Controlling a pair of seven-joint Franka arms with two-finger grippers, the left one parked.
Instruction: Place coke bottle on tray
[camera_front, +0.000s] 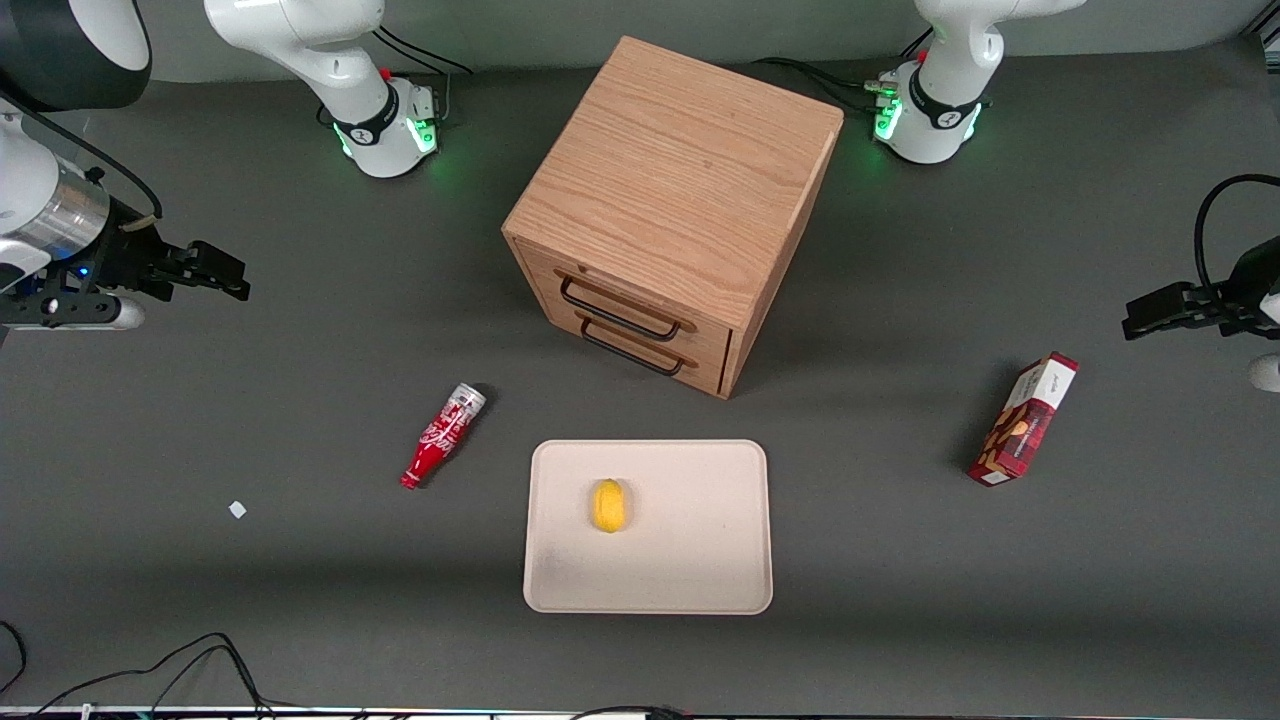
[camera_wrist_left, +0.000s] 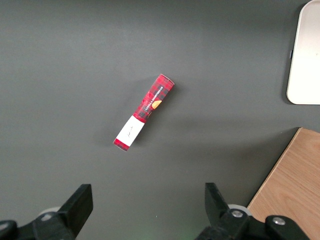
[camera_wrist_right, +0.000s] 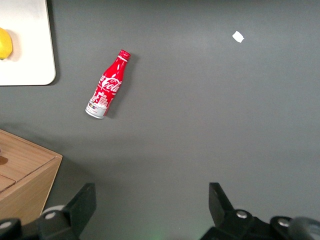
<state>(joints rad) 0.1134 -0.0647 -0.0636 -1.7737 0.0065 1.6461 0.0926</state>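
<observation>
The right arm's black two-finger end effector (camera_front: 225, 278) hangs above the dark grey bench (camera_front: 200, 600) at the working arm's end, fingers spread wide and holding nothing. The slim red coke bottle with white script (camera_front: 443, 436) lies on its side on the bench, just beside the flat cream-beige rectangular tray (camera_front: 690, 570) but not touching it. A small yellow lemon-like fruit (camera_front: 609, 505) sits on the tray

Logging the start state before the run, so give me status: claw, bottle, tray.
Claw open, hanging high toward the working arm's end of the table. Coke bottle lying on the table beside the tray, untouched. Lemon sits on tray.
</observation>
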